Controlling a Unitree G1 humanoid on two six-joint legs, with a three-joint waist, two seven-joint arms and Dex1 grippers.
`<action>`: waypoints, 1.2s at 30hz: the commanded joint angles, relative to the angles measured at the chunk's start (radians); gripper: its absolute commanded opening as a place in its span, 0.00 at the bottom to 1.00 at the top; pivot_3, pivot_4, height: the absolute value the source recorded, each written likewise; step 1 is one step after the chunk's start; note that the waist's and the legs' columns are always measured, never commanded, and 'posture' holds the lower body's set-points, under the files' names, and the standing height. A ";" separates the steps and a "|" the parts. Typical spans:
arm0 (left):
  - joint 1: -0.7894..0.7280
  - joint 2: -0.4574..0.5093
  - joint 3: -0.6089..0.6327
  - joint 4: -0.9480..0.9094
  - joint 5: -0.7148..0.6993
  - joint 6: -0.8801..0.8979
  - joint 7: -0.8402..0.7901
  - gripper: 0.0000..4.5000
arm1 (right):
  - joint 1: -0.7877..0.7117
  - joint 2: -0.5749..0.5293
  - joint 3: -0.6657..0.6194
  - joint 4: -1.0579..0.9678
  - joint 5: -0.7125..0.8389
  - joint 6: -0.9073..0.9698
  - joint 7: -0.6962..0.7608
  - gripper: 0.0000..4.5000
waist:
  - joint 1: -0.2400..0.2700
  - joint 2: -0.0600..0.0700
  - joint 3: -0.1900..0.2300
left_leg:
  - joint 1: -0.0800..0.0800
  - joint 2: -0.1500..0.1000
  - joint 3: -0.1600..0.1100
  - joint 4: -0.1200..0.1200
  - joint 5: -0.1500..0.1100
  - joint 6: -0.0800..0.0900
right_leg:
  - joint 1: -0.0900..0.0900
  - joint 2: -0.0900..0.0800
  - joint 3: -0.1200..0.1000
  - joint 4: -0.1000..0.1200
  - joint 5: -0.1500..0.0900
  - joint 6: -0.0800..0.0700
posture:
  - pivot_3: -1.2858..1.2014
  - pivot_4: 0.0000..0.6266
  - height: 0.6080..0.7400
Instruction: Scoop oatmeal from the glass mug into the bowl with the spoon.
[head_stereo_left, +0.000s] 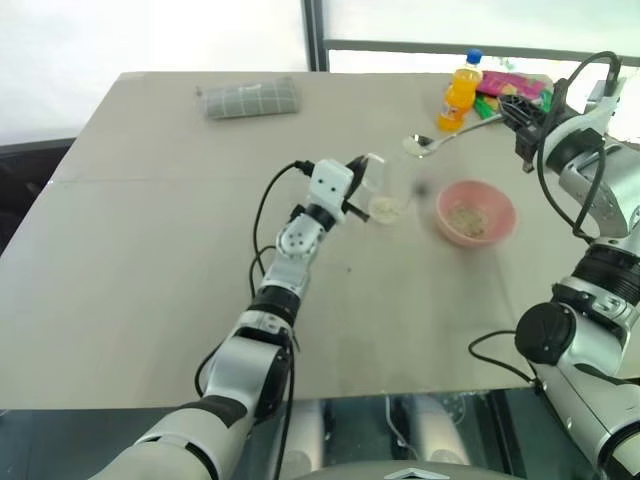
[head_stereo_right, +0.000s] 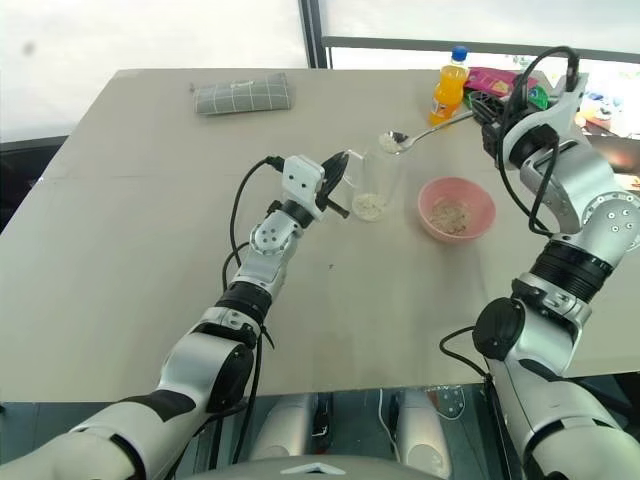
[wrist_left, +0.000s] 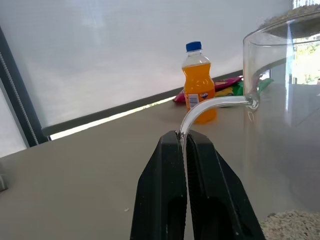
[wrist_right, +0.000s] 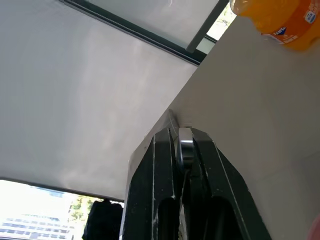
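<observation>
The glass mug (head_stereo_left: 386, 188) stands at mid-table with a low heap of oatmeal (head_stereo_left: 385, 209) at its bottom. My left gripper (wrist_left: 183, 136) is shut on the mug's curved handle from the left side. To the mug's right sits the pink bowl (head_stereo_left: 475, 212) with some oatmeal (head_stereo_right: 452, 214) in it. My right gripper (head_stereo_left: 512, 113), raised over the far right of the table, is shut on the end of the spoon (head_stereo_left: 455, 133). The spoon's head (head_stereo_right: 392, 142) hangs over the mug's mouth and carries a little oatmeal.
An orange drink bottle (head_stereo_left: 461, 95) and colourful packets (head_stereo_left: 512, 88) lie at the far right, close behind the spoon. A grey folded cloth (head_stereo_left: 250, 98) rests at the far left. The table's near edge (head_stereo_left: 330, 392) runs just in front of me.
</observation>
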 joint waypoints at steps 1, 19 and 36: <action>-0.042 0.000 0.008 -0.001 -0.004 -0.047 -0.003 0.02 | 0.007 -0.033 0.010 -0.065 0.072 -0.044 -0.016 0.00 | 0.000 0.000 0.000 | 0.000 0.000 0.000 0.000 0.000 0.000 | 0.000 0.000 0.000 0.000 0.000 0.000 | 0.52 0.24 0.83; -0.088 0.044 0.043 0.124 -0.006 -0.065 0.010 0.02 | 0.192 -0.214 -0.001 -0.099 0.206 -0.162 -0.049 0.00 | 0.002 0.000 0.000 | 0.000 0.000 0.000 0.000 0.000 0.000 | 0.000 0.000 0.000 0.000 0.000 0.000 | 0.52 0.24 0.83; -0.002 0.061 0.087 -0.060 -0.076 0.037 -0.041 0.02 | 0.283 -0.393 0.257 -0.146 -0.094 -0.145 0.216 0.00 | -0.001 0.000 0.000 | 0.000 0.000 0.000 0.000 0.000 0.000 | 0.000 0.000 0.000 0.000 0.000 0.000 | 0.52 0.24 0.83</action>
